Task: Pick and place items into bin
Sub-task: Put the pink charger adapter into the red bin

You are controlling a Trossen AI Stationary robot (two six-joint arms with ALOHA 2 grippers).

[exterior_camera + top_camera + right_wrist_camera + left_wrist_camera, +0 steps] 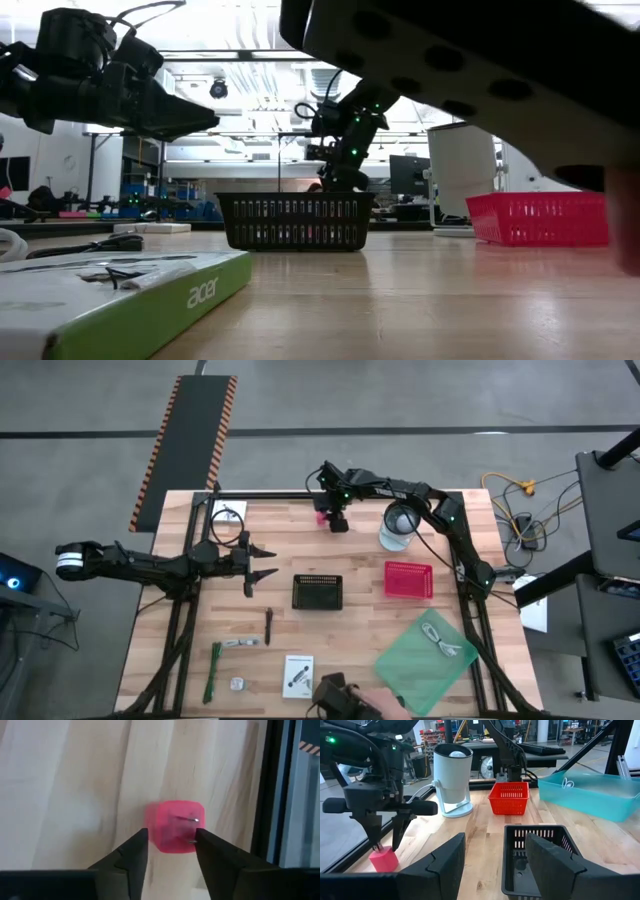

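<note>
1. Nearest the low camera: flat green-edged box (pixel 130 300) lying on the pale wooden bench (pixel 360 640), printed "acer" in white along its side.
2. Judged barely begun: small black mesh bin (pixel 317 592) at bench centre appears empty, nothing visible inside through the left wrist view.
3. Right gripper (pixel 337 518) lowered at the far edge of the bench, fingers parted either side of the small pink cube (pixel 175 826); cube resting on the wood, not yet clamped, not lifted.
4. Left gripper (pixel 262 561) hovering open and empty above the bench, just left of the black mesh bin.
5. Left to collect, all lying outside the bin at the near side: long green strip tool (pixel 213 671), short dark stick (pixel 269 626), white printed card (pixel 298 672), small round pale item (pixel 238 683); another white card (pixel 229 513) at the far left corner.
6. Coiled white cable (pixel 447 643) sitting in the translucent green tray (pixel 400 665) at the near right, well apart from the bin.
7. Red mesh basket (pixel 409 580) and white cylindrical device (pixel 399 526) standing right of the black bin; whether either counts as an item or a target cannot be told.
</note>
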